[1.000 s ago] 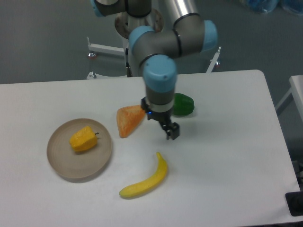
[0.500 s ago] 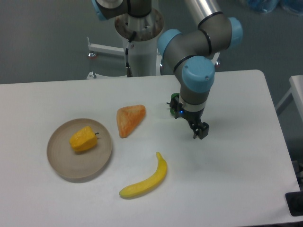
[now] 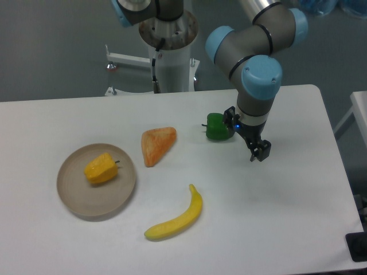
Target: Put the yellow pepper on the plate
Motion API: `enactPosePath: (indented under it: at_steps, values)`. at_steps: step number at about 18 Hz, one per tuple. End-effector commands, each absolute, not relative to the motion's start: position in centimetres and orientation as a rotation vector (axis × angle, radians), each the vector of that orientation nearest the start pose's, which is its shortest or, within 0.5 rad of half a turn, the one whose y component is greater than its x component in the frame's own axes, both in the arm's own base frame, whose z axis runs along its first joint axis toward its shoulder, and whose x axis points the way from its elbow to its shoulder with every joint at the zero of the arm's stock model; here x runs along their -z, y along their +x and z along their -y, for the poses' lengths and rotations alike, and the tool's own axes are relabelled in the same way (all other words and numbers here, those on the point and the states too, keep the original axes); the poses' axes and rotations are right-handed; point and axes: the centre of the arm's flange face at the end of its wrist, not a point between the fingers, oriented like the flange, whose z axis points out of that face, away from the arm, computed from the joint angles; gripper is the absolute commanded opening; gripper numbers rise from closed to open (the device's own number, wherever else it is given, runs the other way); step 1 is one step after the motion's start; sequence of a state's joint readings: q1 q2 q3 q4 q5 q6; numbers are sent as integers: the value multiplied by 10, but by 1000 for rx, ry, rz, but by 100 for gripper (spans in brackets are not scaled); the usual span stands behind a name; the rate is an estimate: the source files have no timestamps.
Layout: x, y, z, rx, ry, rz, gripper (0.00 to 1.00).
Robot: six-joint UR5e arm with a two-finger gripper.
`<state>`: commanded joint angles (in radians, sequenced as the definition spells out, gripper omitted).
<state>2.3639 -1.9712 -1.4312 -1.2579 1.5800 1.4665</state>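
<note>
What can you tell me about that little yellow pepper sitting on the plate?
The yellow pepper is a small, lumpy, yellow-orange bell pepper with a matte, toy-like surface and a short dark stem pointing right. It lies on its side inside the round beige plate, slightly above the plate's centre, near the table's left side. Only the plate touches it; the gripper hangs far off to the right, past the green pepper.

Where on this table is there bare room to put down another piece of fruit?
Bare table runs right of the banana, below the gripper. The far left strip above the plate is free too. The middle is crowded: orange wedge, green pepper. The yellow pepper occupies the plate.
</note>
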Motion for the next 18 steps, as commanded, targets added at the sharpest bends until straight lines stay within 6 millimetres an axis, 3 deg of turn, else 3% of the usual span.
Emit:
enactPosePath:
  at_steps: [12,18]
  values:
    - [-361,-374,-557,-86,-2929,-1066,100]
    - [-349,-374,-559,-58,-2911,-1151,100]
